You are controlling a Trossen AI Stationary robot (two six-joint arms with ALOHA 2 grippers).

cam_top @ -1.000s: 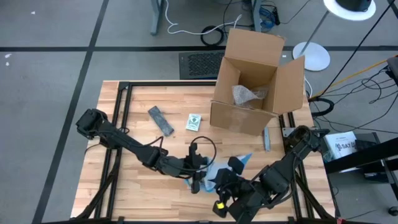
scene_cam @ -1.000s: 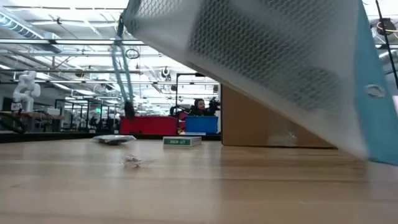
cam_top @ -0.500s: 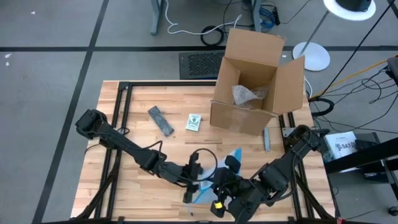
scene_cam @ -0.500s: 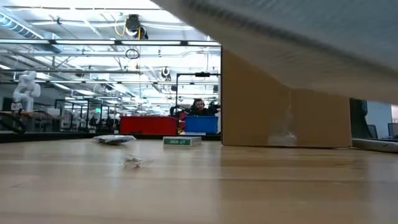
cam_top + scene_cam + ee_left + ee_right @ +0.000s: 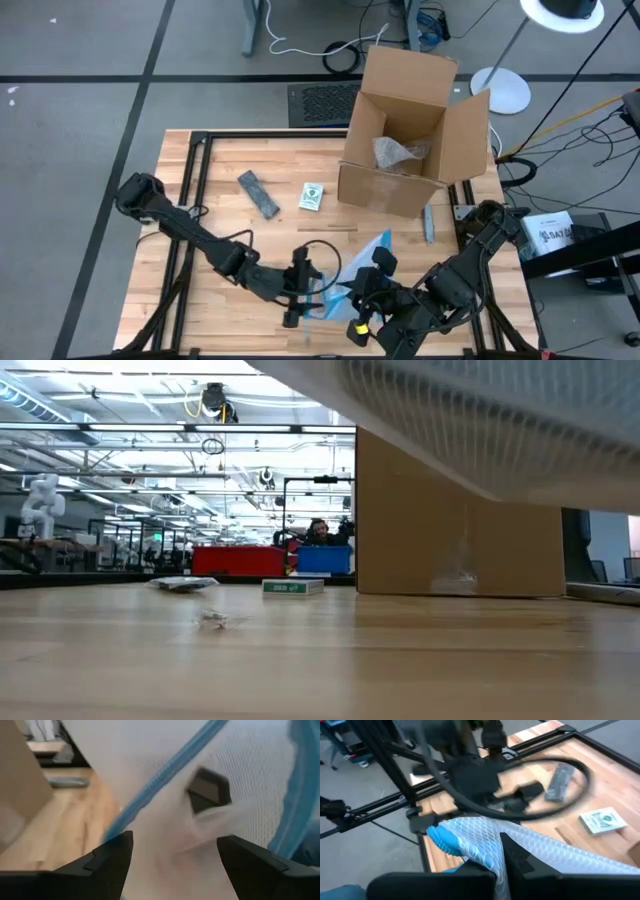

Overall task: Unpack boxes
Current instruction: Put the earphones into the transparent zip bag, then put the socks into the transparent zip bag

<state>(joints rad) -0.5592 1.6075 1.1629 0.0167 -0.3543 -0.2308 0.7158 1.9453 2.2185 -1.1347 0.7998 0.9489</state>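
You see a plain brown box (image 5: 405, 135), a clear mesh-patterned pouch (image 5: 352, 282) edged blue, and a green-and-white packet (image 5: 312, 196).

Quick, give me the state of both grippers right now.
Left gripper: open, fingers spread either side of the clear plastic pouch, not gripping it.
Right gripper: shut on the clear plastic pouch, holding it above the table.

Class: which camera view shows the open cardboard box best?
The high view: the cardboard box shows whole, flaps open, crumpled wrapping inside. The low view shows only one plain side wall. The left wrist view catches a blurred edge; the right wrist view barely a corner.
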